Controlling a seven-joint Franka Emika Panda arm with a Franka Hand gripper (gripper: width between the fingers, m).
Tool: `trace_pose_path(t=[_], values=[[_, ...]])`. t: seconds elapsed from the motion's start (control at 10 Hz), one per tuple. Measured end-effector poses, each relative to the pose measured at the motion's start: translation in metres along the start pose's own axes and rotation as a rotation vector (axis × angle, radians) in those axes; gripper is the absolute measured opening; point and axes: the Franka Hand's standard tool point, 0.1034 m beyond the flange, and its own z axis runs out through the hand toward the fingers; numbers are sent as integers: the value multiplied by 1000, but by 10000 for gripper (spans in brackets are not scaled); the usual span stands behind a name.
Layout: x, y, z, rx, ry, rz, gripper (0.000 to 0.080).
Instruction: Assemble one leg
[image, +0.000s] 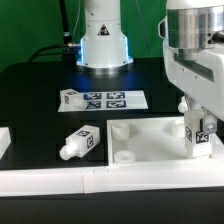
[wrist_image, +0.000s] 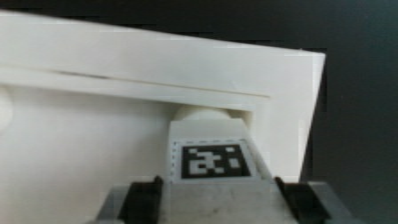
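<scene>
My gripper (image: 199, 122) is at the exterior view's right, shut on a white leg (image: 200, 135) with a black-and-white tag, held upright over the right part of the large flat white panel (image: 150, 140). In the wrist view the leg (wrist_image: 214, 155) sits between my two dark fingers (wrist_image: 146, 200), its narrower end pointing at the panel (wrist_image: 107, 90) near its corner. I cannot tell whether the leg touches the panel. Another leg (image: 80, 141) lies on its side left of the panel. A third leg (image: 71, 98) lies by the marker board.
The marker board (image: 115, 100) lies flat behind the panel. The robot base (image: 103, 40) stands at the back. A white rail (image: 60, 180) runs along the front edge. A white block (image: 4, 140) sits at the far left. Round sockets (image: 124, 157) show on the panel.
</scene>
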Motion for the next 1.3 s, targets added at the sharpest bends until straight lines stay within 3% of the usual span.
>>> trace_pose_path(t=[0.3, 0.4, 0.5, 0.6, 0.7, 0.9, 1.3], values=[[-7, 4, 3, -14, 15, -159, 285], [-9, 3, 3, -5, 18, -374, 388], [-9, 2, 3, -2, 20, -566, 566], [-13, 4, 3, -13, 24, -722, 566], [-15, 4, 4, -17, 27, -809, 632], [-13, 4, 4, -18, 28, -903, 647], [3, -1, 1, -32, 58, -1472, 649]])
